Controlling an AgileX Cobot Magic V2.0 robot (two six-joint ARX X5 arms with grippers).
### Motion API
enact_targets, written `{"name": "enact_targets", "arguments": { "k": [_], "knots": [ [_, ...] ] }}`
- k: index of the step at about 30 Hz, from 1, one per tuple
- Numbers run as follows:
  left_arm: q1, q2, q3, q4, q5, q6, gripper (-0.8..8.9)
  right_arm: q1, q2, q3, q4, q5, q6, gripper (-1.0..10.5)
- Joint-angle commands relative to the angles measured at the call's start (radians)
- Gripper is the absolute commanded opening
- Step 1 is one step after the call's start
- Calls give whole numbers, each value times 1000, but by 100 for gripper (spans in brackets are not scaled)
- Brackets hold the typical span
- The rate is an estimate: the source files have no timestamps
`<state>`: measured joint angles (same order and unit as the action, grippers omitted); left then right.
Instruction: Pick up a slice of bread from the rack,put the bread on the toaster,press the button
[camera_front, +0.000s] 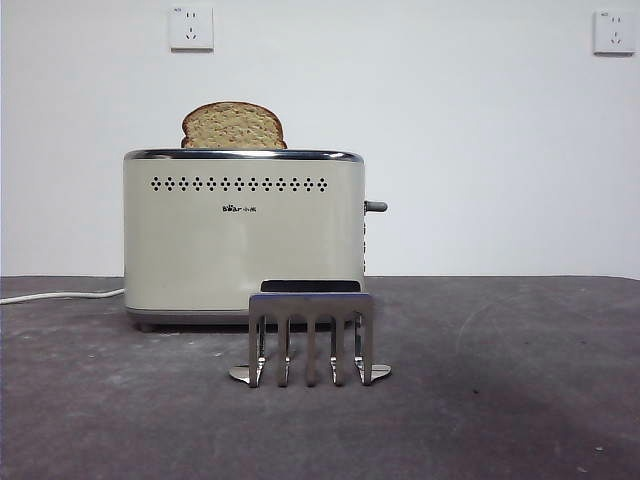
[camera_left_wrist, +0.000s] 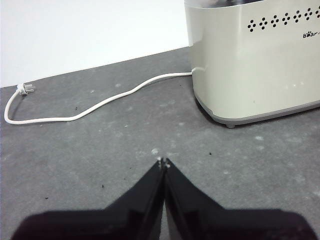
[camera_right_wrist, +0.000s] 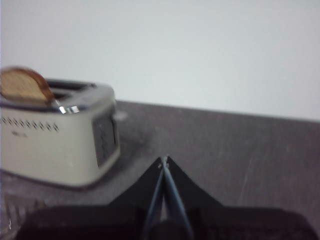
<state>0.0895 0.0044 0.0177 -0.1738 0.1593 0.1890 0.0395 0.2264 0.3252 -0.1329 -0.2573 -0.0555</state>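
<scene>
The slice of bread (camera_front: 234, 126) stands upright in a slot of the cream toaster (camera_front: 243, 235), its rounded top sticking out. It also shows in the right wrist view (camera_right_wrist: 24, 85) on the toaster (camera_right_wrist: 55, 135). The dark lever button (camera_front: 376, 207) protrudes from the toaster's right end. The steel rack (camera_front: 311, 337) stands in front of the toaster and holds no bread. My left gripper (camera_left_wrist: 163, 162) is shut and empty above the table, left of the toaster (camera_left_wrist: 255, 60). My right gripper (camera_right_wrist: 164, 160) is shut and empty, off to the toaster's right.
A white power cord (camera_left_wrist: 90, 105) runs from the toaster across the grey table to a plug (camera_left_wrist: 22, 89). Two white wall sockets (camera_front: 191, 28) hang on the back wall.
</scene>
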Motion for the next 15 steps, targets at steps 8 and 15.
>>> {"name": "enact_targets", "arguments": {
  "k": [8,15],
  "knots": [
    [3,-1,-14,1,-1,-10,-4,0,-172,-240,13,6,82,1],
    [3,-1,-14,1,-2,-10,-4,0,-225,-320,-27,13,152,1]
  ]
}}
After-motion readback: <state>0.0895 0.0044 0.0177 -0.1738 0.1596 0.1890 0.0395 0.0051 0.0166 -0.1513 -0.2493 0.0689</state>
